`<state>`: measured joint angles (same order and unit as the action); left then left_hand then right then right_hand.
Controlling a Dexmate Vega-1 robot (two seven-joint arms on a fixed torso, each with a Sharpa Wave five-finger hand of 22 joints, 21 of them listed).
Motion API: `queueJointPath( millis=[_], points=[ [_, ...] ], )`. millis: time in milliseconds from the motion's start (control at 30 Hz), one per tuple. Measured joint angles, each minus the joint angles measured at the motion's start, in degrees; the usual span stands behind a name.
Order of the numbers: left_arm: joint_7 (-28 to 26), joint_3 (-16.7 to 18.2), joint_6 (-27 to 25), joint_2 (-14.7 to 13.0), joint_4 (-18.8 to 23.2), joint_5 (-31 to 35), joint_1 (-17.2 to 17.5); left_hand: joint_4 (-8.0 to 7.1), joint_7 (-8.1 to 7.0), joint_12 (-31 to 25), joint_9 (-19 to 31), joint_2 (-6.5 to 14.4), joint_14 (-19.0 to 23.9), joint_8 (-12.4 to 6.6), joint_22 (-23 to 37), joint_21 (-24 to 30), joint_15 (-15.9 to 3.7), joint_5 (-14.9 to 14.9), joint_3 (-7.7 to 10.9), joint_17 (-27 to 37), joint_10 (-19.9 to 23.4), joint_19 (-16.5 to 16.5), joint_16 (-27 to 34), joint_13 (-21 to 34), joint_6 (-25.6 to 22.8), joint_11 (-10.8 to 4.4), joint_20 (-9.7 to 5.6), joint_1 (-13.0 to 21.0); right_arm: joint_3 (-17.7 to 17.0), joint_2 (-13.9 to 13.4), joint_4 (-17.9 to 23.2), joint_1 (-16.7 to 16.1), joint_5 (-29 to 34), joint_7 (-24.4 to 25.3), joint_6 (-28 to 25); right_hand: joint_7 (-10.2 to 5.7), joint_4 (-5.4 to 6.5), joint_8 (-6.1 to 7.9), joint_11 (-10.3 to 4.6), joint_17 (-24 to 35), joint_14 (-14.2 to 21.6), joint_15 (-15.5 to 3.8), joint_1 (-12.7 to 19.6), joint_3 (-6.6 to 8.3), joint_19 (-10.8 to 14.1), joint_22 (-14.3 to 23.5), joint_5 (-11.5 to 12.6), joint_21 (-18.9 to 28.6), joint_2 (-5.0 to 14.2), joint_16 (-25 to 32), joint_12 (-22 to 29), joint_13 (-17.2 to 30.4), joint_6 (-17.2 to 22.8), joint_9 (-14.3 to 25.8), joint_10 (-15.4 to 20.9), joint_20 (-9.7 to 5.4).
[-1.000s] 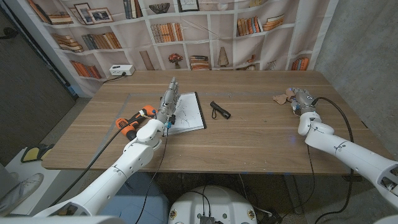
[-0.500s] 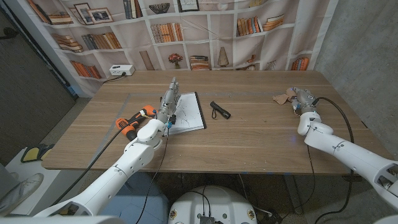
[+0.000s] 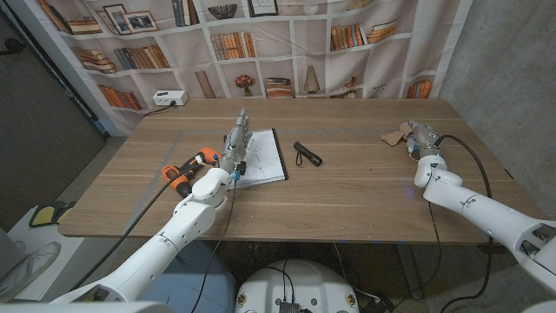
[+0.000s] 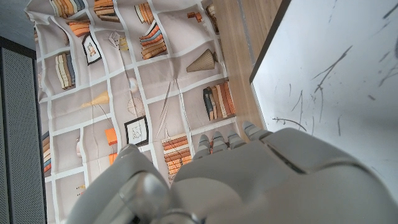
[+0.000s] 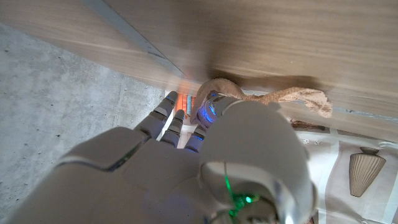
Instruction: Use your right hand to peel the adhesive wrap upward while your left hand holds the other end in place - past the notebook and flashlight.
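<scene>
A crumpled tan adhesive wrap [image 3: 394, 134] lies on the table's far right part. My right hand [image 3: 422, 138] is right beside it. In the right wrist view one end of the wrap [image 5: 292, 96] curls in at the thumb tip of my right hand [image 5: 186, 162], which seems to pinch it. My left hand [image 3: 235, 144] stands on its edge with fingers stretched out along the left side of the open white notebook [image 3: 263, 157]. It holds nothing. The black flashlight [image 3: 307, 154] lies just right of the notebook. The left wrist view shows my left hand [image 4: 249, 180] over the scribbled notebook page [image 4: 336, 81].
An orange and black drill [image 3: 184, 170] lies on the wooden table [image 3: 347, 191] left of my left arm. A white power strip [image 3: 169, 98] sits at the back left. A bookshelf-print curtain hangs behind.
My right hand and the wrap have shifted very slightly away from me. My left hand has stayed still.
</scene>
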<state>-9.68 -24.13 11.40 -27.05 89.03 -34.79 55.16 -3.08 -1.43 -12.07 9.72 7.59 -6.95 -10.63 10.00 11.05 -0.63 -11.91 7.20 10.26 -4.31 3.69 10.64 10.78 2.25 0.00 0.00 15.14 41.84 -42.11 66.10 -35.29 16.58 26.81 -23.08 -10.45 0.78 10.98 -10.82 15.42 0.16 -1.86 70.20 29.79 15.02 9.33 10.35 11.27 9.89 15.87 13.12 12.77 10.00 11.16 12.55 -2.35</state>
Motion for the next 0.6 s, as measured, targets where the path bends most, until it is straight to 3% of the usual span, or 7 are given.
queueJointPath(
  millis=[600],
  points=[
    [0.1,-0.34,-0.32,0.29,0.04,0.06,-0.03,0.0,0.0,0.0,0.0,-0.29,0.0,0.0,0.0,0.0,0.01,0.0,0.0,0.0,0.0,0.0,0.0,0.0,0.0,0.0,0.0,-0.29,0.42,-0.16,-0.86,0.57,0.1,0.54,0.83,0.21,-1.26,0.0,0.14,-0.77,0.19,-0.18,-0.23,-1.27,0.62,0.01,0.0,0.0,-0.23,-0.21,-0.63,-0.01,-1.02,-0.01,-1.26,0.19]
  ],
)
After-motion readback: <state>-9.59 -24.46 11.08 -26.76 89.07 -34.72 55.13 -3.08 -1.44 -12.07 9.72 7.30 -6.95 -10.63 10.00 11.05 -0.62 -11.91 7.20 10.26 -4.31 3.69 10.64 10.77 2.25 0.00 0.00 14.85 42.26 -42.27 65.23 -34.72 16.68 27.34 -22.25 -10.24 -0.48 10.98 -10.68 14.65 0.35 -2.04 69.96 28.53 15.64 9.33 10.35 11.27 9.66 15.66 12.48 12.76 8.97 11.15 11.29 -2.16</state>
